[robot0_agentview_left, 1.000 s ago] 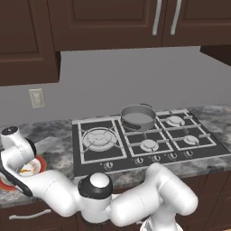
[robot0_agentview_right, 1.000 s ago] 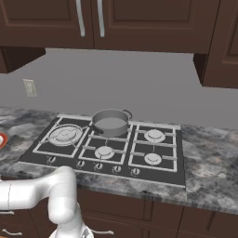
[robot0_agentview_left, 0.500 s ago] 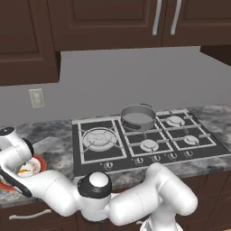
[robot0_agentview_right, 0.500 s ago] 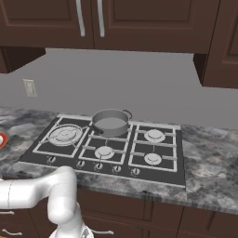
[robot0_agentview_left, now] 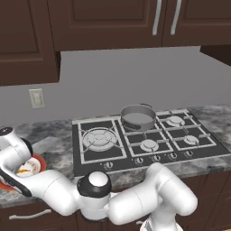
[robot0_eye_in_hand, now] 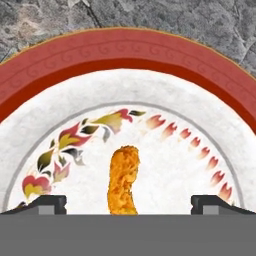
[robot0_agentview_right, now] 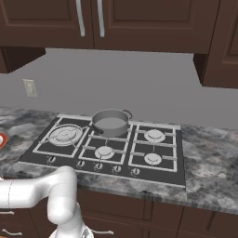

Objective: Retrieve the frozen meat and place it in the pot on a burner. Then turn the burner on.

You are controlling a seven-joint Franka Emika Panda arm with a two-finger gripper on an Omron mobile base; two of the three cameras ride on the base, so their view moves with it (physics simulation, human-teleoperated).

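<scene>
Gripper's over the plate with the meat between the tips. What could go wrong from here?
The frozen meat is thin and lies flat on the plate, so the open gripper may strike the plate, or nudge the piece aside as it closes. The pot stands across the cooktop: a weak grip could drop the piece on the way.

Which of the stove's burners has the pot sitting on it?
The back middle burner carries the grey pot; the big ringed one to its left and the small silver-capped ones stand bare.
</scene>
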